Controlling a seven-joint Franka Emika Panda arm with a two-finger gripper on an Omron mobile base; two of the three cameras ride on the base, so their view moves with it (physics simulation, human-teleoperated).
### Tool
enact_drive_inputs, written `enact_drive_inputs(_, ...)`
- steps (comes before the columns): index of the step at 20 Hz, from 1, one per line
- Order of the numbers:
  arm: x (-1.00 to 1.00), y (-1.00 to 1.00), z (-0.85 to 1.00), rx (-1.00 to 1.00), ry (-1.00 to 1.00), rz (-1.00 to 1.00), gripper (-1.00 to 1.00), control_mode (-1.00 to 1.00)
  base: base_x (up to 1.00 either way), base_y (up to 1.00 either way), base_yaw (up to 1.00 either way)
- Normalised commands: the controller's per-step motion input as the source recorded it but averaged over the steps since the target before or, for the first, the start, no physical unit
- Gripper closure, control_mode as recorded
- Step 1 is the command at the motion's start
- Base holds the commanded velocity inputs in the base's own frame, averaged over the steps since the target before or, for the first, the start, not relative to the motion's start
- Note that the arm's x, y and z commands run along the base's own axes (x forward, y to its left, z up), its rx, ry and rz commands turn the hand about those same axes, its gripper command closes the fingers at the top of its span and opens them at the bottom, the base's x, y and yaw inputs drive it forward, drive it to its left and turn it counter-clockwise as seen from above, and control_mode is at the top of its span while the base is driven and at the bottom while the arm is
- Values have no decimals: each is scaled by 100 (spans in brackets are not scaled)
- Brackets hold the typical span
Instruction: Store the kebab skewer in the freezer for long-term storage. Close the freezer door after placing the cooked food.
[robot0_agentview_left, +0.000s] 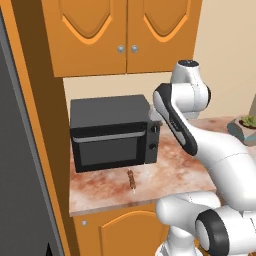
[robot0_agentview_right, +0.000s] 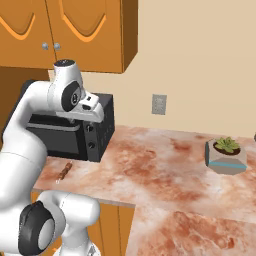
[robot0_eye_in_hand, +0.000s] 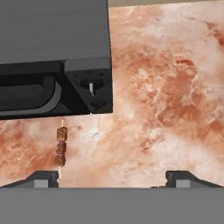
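The gripper (robot0_eye_in_hand: 112, 177) hangs with jaws spread wide high above the counter, to the right of the skewer (robot0_eye_in_hand: 61, 147), which lies near the counter's (robot0_eye_in_hand: 166, 100) front edge, not yet lined up to grab it.

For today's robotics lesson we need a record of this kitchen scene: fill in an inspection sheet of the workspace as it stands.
Surface: marbled counter, mostly bare.
Job's things: skewer lies flat on the counter in front of the microwave, untouched; a dark grey panel stands at the left base view's left edge.
Clutter: potted plant on the counter, far from the skewer.
Grippers: gripper open, above the counter, holding nothing.
Cables: nothing seen.
Surroundings: orange cabinets, wall outlet.
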Motion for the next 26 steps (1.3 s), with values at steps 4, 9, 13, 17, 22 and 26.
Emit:
enact_drive_inputs(4, -8, 36, -30, 0, 10, -16, -100, -100, 0, 0, 0)
enact_drive_inputs(9, -29, 37, -27, 0, 1, -8, -100, -100, 0, 0, 0)
enact_drive_inputs(13, -34, 50, -33, 0, 1, 0, -100, -100, 0, 0, 0)
enact_drive_inputs(17, -27, 48, -37, 0, 0, 0, -100, -100, 0, 0, 0)
enact_drive_inputs(22, -4, 46, -43, 0, 1, 0, -100, -100, 0, 0, 0)
enact_drive_inputs(26, 0, 29, -51, 0, 0, 7, -100, -100, 0, 0, 0)
